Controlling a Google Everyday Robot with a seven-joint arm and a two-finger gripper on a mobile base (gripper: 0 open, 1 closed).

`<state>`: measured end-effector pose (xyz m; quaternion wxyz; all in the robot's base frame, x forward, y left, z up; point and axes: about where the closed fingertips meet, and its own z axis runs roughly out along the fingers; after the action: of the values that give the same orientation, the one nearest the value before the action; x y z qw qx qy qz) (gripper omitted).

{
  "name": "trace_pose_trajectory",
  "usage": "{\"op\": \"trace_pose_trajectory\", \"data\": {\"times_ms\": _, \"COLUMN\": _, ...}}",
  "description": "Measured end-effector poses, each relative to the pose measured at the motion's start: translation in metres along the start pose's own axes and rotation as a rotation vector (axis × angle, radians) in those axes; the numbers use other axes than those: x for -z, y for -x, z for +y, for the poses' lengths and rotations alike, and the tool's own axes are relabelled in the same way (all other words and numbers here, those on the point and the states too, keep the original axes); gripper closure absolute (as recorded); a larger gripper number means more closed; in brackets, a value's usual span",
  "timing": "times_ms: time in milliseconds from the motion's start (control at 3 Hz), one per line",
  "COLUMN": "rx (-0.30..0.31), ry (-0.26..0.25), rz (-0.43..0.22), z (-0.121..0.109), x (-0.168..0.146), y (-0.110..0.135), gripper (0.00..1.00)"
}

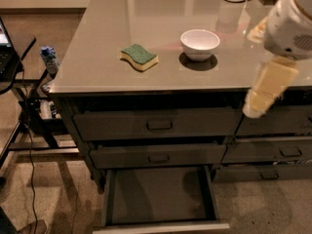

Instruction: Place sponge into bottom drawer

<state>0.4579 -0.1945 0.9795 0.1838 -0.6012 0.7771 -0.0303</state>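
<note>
The bottom drawer (158, 194) already stands pulled out, yet the sponge (140, 56) lies unlifted near the worktop's front edge, left of the white bowl (200, 44), while the gripper (261, 99) hangs by the front right corner, wide open.

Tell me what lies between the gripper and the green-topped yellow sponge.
Camera view: bare grey countertop, with the round white bowl just behind that line. The gripper hangs at the counter's right front edge.

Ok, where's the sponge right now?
The sponge sits on the countertop, left of the white bowl; the claw hangs far right, at the front edge.
</note>
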Motion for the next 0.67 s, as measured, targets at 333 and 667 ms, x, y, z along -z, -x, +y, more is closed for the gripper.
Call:
{"op": "trace_pose_trajectory", "data": {"times_ms": 333, "rx": 0.043, "ry": -0.038, "rz": -0.034, "z": -0.023, "x": -0.009, "y": 0.045, "gripper": 0.00}}
{"op": "trace_pose_trajectory", "data": {"times_ms": 667, "rx": 0.093, "ry": -0.047, "rz": -0.059, "z": -0.041, "x": -0.018, "y": 0.086, "gripper": 0.00}}
